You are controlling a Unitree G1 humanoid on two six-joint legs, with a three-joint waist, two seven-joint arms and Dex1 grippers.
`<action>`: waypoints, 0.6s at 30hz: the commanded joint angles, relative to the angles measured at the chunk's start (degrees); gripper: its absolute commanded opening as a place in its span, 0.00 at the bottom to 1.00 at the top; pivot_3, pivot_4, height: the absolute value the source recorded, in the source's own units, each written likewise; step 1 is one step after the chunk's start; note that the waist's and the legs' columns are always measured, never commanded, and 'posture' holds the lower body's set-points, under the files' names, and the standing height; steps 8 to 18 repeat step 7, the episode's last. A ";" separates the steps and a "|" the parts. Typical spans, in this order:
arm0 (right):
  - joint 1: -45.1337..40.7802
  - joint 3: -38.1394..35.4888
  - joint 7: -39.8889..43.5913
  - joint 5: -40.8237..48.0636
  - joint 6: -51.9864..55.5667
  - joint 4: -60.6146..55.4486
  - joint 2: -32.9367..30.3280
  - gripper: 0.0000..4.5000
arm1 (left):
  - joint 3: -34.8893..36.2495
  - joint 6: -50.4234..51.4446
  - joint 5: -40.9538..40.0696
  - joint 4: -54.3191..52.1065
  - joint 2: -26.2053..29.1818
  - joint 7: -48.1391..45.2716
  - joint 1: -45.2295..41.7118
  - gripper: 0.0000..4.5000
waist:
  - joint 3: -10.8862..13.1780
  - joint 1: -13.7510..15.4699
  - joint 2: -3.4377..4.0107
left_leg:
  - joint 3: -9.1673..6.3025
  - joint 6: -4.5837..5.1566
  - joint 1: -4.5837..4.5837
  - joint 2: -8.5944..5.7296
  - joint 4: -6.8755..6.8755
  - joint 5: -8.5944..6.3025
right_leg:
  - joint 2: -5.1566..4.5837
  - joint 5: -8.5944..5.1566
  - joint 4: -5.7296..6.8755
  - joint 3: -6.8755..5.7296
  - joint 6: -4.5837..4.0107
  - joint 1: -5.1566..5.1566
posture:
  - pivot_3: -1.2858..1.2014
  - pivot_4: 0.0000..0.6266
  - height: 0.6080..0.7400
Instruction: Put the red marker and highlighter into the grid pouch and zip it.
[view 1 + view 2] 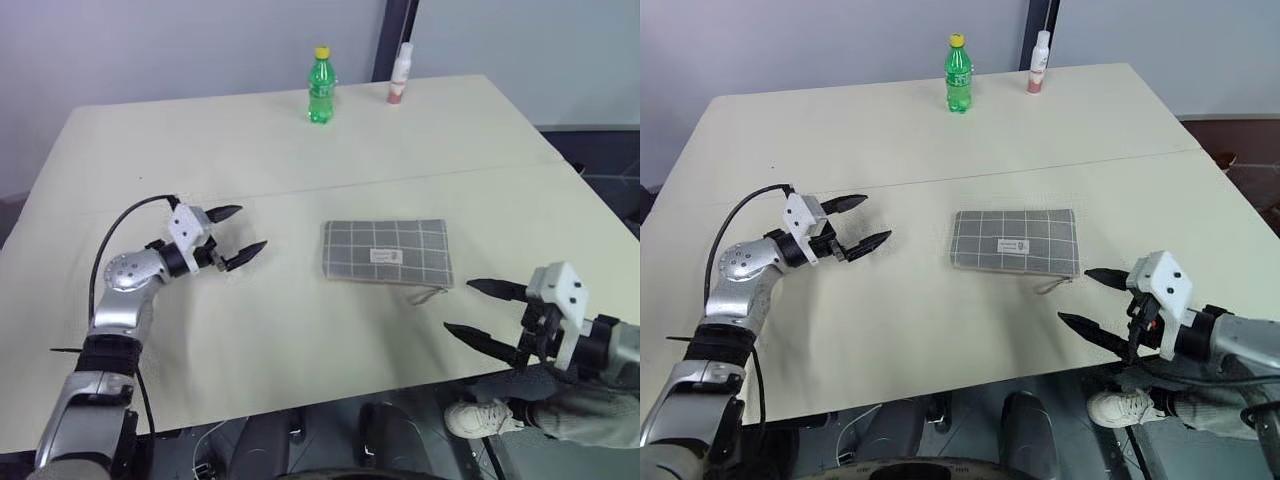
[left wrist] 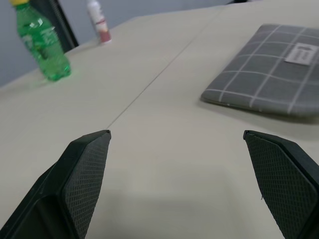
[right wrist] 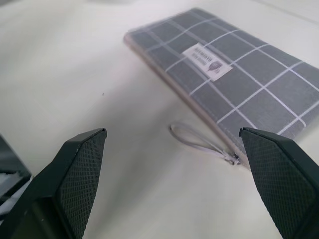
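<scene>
The grid pouch (image 1: 387, 252) lies flat in the middle of the table, grey with white lines and a small white label, and it looks closed. Its cord pull (image 3: 199, 143) trails off the near corner. The red marker and the highlighter are out of view. My left gripper (image 1: 238, 238) hovers open to the left of the pouch, nothing between its fingers. Near the table's front right edge my right gripper (image 1: 478, 309) is also open and empty, a short way from the pouch's cord.
A green bottle with a yellow cap (image 1: 320, 85) and a white bottle (image 1: 400, 73) stand at the far side of the table (image 1: 250, 330). A seam (image 1: 330, 185) crosses the tabletop. A person's white shoe (image 1: 487, 418) shows below the front edge.
</scene>
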 commanded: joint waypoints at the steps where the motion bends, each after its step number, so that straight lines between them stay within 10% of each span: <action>1: 0.63 -1.64 -0.94 -1.20 -3.65 0.36 1.63 0.98 | 2.52 2.31 -0.65 -2.58 0.37 1.16 0.38 1.00 | 0.00 -0.04 0.00 | 0.03 0.00 -0.02 0.00 -0.03 0.00 | 0.00 0.01 -0.03 0.03 -0.02 -0.03 | 0.52 0.24 1.00; 18: 0.78 -0.45 -1.10 -2.73 -5.63 2.11 1.79 0.98 | 4.12 0.39 1.04 -0.14 -0.08 2.65 -0.84 1.00 | 0.00 -0.03 0.00 | 0.20 -0.02 -0.02 -0.01 -0.31 0.00 | -0.02 0.01 -0.08 0.16 -0.05 -0.26 | 0.52 0.24 1.00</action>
